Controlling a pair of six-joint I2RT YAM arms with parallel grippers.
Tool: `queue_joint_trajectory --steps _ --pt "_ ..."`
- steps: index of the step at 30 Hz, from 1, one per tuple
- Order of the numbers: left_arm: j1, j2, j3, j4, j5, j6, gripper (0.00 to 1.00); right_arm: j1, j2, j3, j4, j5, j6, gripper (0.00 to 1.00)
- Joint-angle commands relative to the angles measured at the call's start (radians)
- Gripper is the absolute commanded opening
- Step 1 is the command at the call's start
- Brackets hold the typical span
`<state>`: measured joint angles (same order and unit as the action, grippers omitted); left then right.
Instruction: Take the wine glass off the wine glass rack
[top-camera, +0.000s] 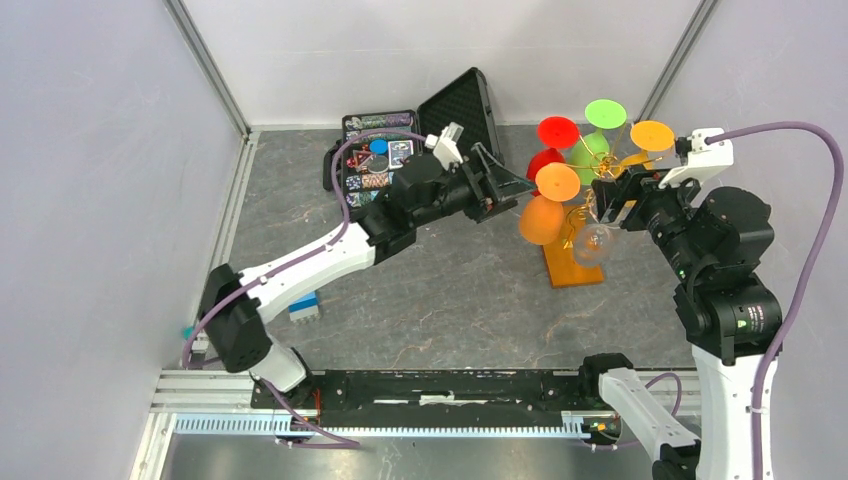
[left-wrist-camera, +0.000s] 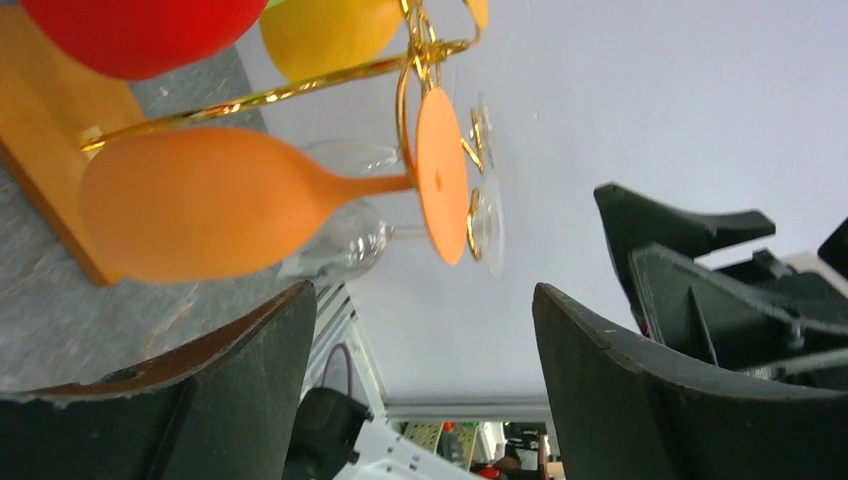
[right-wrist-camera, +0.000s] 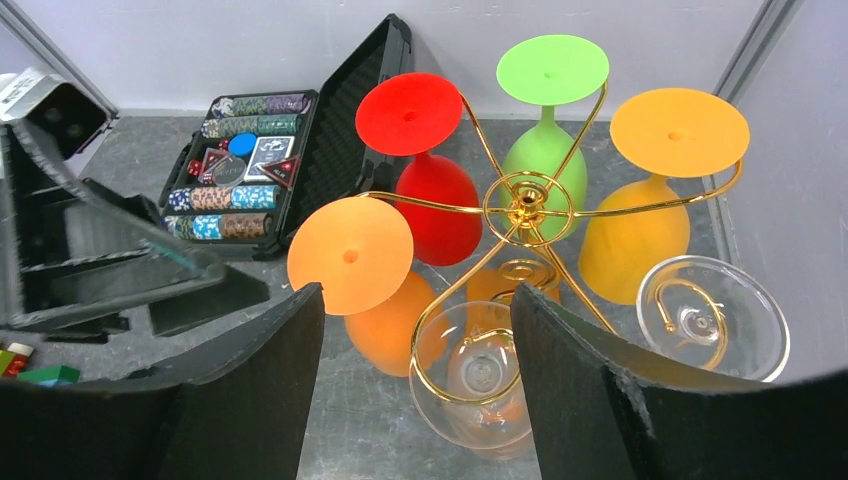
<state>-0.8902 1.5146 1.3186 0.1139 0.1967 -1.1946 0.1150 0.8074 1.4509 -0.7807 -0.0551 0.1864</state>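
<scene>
While hung bowl-down, stems vertical: six wine glasses (right-wrist-camera: 350, 255) on one wine glass rack (right-wrist-camera: 525, 205), clear pair (right-wrist-camera: 478, 380) toward five o'clock; left gripper (left-wrist-camera: 425, 380), right gripper (right-wrist-camera: 418, 330) wide, empty.

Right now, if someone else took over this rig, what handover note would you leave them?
Left gripper: open, empty, facing the orange wine glass, short of it.
Right gripper: open, above the wine glass rack, fingers either side of a clear wine glass in its wrist view; contact unclear.
Rack: upright, six glasses hanging bowl down.
Done: approach only. Left: grip one glass, lift it off its arm.
</scene>
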Motion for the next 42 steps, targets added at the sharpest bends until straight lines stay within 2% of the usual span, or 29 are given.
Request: queue_joint_trajectory --steps 1,5,9,14,23,28,30,36,42 --pt "-0.011 0.083 0.118 0.066 -0.050 -0.087 0.81 -0.005 -0.013 0.023 0.021 0.017 0.022 0.73" --pt "-0.013 0.148 0.151 0.066 -0.072 -0.143 0.69 -0.005 -0.027 -0.003 0.038 0.017 0.040 0.73" --pt "-0.013 0.187 0.189 0.073 -0.055 -0.161 0.50 -0.005 -0.033 -0.007 0.045 0.020 0.052 0.72" --pt "-0.013 0.189 0.204 0.063 -0.051 -0.147 0.40 -0.004 -0.041 -0.017 0.052 0.026 0.061 0.72" --pt "-0.013 0.215 0.231 0.049 -0.037 -0.137 0.36 -0.005 -0.045 -0.020 0.064 0.026 0.066 0.72" --pt "-0.013 0.237 0.257 0.043 -0.012 -0.134 0.50 -0.005 -0.045 -0.030 0.065 0.026 0.062 0.72" --pt "-0.013 0.249 0.272 0.036 0.003 -0.133 0.53 -0.005 -0.047 -0.035 0.067 0.024 0.059 0.72" --pt "-0.026 0.259 0.287 0.017 0.007 -0.131 0.46 -0.005 -0.051 -0.043 0.071 0.024 0.053 0.72" --pt "-0.037 0.230 0.260 -0.005 -0.023 -0.114 0.45 -0.004 -0.060 -0.055 0.072 0.032 0.047 0.72"
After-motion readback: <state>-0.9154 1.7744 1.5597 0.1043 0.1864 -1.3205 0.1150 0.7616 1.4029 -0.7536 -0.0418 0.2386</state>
